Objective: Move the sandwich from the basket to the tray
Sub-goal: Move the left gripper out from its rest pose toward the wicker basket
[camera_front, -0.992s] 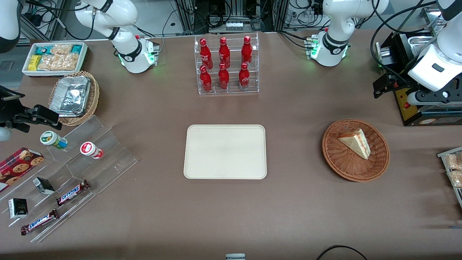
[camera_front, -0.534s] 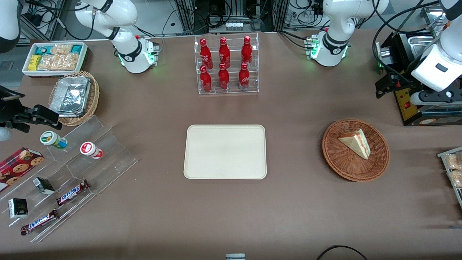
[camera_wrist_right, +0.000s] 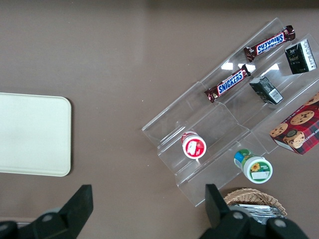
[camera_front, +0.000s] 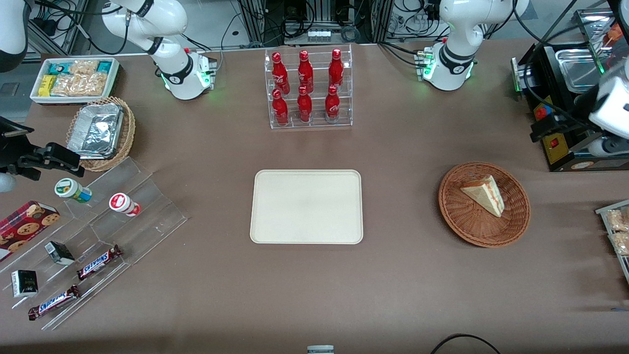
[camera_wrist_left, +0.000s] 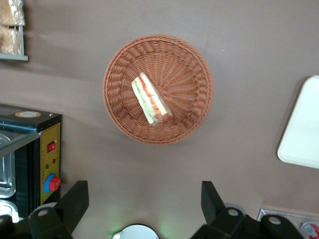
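Note:
The sandwich (camera_front: 484, 194) (camera_wrist_left: 149, 99), a pale bread wedge with red and green filling, lies in the round reddish-brown basket (camera_front: 467, 223) (camera_wrist_left: 187, 82). The cream tray (camera_front: 306, 206) (camera_wrist_left: 304, 124) lies flat at the table's middle, bare. My left gripper (camera_front: 603, 143) (camera_wrist_left: 142, 201) hangs high beside the black machine at the working arm's end of the table, farther from the front camera than the basket. It is open wide with nothing between its fingers (camera_wrist_left: 215, 196). It is apart from the sandwich.
A black machine with a yellow panel (camera_front: 555, 142) (camera_wrist_left: 47, 154) stands close by the basket. A metal rack of packaged snacks (camera_front: 616, 231) sits at the table edge. A bottle rack (camera_front: 307, 88) stands farther back than the tray. Acrylic snack steps (camera_front: 98, 231) lie toward the parked arm's end.
My left arm has swung farther toward the working arm's end of the table, away from the basket, partly leaving the front view. Sandwich, basket and tray have not moved.

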